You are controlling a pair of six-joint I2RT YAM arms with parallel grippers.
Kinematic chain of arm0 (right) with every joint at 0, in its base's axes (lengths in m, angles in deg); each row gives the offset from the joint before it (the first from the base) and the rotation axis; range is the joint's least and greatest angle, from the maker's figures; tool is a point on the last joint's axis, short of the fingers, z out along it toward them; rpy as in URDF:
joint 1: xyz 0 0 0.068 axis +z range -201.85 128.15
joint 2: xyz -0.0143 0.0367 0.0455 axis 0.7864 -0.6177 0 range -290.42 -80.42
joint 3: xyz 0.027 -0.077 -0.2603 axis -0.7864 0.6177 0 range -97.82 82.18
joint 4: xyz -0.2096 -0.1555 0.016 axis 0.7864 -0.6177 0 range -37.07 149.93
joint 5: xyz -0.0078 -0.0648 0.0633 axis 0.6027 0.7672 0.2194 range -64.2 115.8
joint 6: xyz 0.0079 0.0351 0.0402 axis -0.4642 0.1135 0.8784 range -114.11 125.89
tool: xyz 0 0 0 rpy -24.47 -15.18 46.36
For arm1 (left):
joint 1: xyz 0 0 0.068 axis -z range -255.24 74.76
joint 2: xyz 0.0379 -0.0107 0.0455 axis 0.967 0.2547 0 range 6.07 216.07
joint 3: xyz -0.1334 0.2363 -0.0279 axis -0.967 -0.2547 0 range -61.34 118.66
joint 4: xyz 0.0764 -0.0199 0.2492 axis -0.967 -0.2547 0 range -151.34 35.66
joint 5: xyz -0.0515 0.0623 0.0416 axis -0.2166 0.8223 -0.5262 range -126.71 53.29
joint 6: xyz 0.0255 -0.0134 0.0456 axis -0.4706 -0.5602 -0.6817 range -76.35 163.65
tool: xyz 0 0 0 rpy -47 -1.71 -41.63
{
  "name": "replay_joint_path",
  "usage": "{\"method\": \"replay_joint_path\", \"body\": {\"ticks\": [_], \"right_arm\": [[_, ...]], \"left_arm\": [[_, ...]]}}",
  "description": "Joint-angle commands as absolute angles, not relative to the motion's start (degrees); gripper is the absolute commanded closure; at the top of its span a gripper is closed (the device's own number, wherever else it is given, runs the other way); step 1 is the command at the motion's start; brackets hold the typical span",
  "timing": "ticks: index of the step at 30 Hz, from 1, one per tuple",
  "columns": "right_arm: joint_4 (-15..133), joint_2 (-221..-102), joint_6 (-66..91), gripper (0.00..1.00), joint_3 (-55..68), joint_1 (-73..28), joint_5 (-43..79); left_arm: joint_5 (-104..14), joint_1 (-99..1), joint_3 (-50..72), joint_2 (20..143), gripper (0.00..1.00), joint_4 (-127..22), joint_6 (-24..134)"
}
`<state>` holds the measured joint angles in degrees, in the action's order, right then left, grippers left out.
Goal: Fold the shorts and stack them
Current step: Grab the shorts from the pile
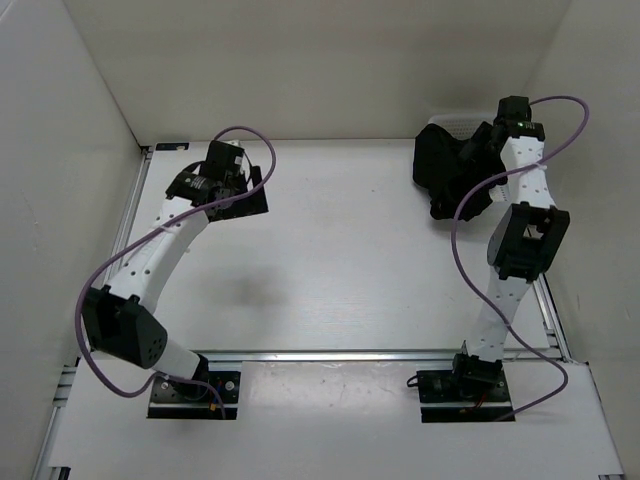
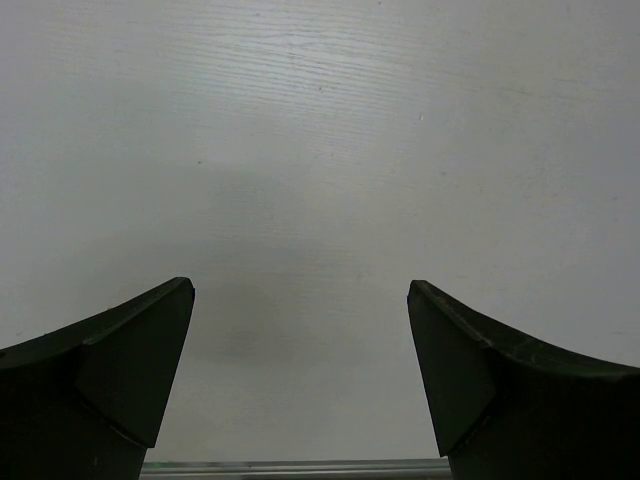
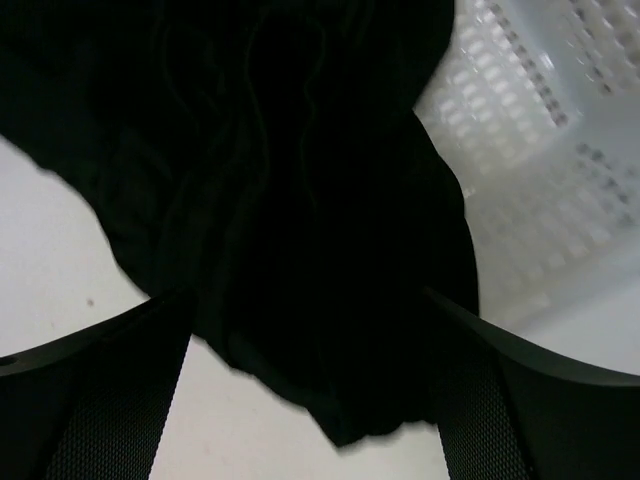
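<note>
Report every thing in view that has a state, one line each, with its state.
shorts: unfolded, crumpled in a heap.
white mesh basket: behind the shorts, fabric bunched against it.
left gripper: open, empty, over bare table.
right gripper: open, fingers astride the shorts.

The black shorts (image 1: 438,178) are lying bunched at the table's (image 1: 340,260) far right against a white mesh basket (image 1: 458,124), the right gripper (image 1: 472,152) poised at them, the left gripper (image 1: 245,200) hanging far left.
</note>
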<state>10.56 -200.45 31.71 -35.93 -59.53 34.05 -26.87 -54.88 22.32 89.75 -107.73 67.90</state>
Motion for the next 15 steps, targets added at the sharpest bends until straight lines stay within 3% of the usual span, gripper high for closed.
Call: {"method": "replay_joint_path", "body": {"ticks": [1,6,10,11,14,15], "right_arm": [[9.1,-209.0,33.2,0.07,-46.9,-60.8,28.8],[9.7,-218.7,36.3,0.14,-55.7,-61.9,26.8],[12.5,-221.9,37.4,0.44,-57.8,-61.9,23.4],[12.5,-221.9,37.9,0.68,-57.8,-61.9,22.7],[14.2,-219.0,38.5,1.00,-56.3,-61.9,21.5],[15.9,-215.8,39.7,1.00,-54.6,-61.9,22.0]], "left_arm": [[-25.4,-54.6,25.9,91.2,0.01,-107.3,67.5],[-23.7,-54.6,27.9,94.1,0.01,-107.3,66.9],[-23.7,-54.6,28.6,96.3,0.01,-107.3,66.4],[-23.7,-54.6,28.6,96.3,0.01,-107.3,66.4],[-22.5,-54.6,30.0,98.5,0.01,-109.6,66.9],[-23.0,-54.6,30.8,99.1,0.01,-109.6,67.5]]}}
